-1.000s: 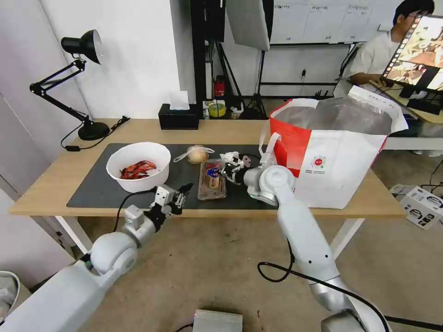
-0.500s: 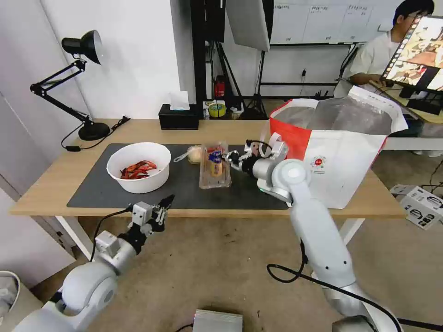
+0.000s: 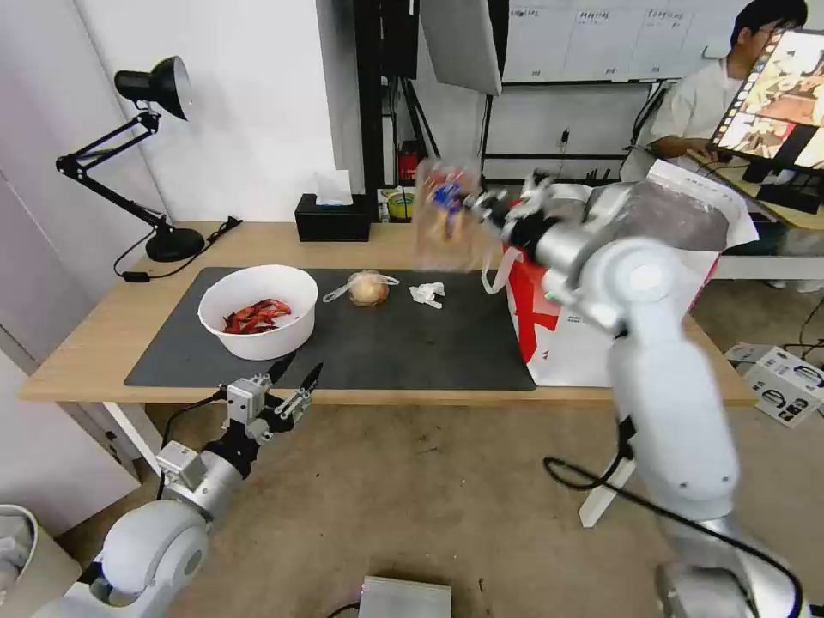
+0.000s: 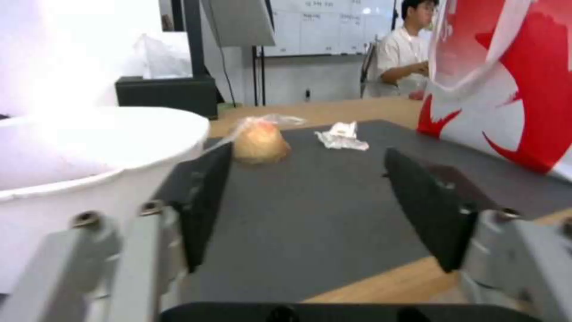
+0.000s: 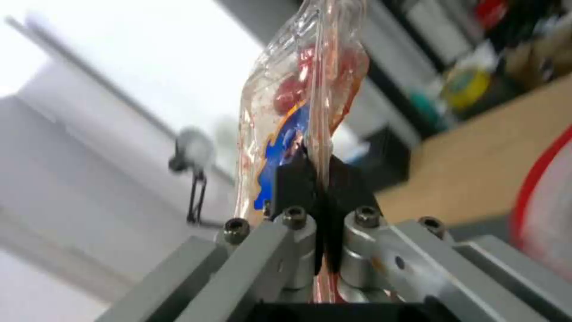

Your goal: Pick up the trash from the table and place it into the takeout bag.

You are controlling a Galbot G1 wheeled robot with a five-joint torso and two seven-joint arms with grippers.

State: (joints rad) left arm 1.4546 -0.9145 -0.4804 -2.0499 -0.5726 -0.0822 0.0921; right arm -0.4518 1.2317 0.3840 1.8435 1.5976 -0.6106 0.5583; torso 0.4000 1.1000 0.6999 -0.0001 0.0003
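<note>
My right gripper (image 3: 482, 204) is shut on the clear clamshell tray (image 3: 445, 225), which hangs high above the table beside the takeout bag (image 3: 631, 283). In the right wrist view the tray (image 5: 301, 112) stands on edge, pinched between the black fingertips (image 5: 292, 181). On the dark mat (image 3: 343, 339) lie the white bowl (image 3: 257, 309) of red shells, the small clear bag with a beige lump (image 3: 367, 288) and the crumpled tissue (image 3: 427, 293). My left gripper (image 3: 292, 388) hangs open near the table's front edge. In the left wrist view the lump bag (image 4: 259, 142) and tissue (image 4: 342, 136) lie ahead between the open fingers.
A black tissue box (image 3: 331, 219) and a black desk lamp (image 3: 154, 154) stand at the table's (image 3: 103, 343) back left. A person sits at a screen behind the bag. Bare floor lies before the table, with a grey box (image 3: 403, 596) low down.
My right gripper has lifted the clamshell tray off the mat and swung it up and right, beside the bag's mouth. The left arm has drawn back and slightly up.
</note>
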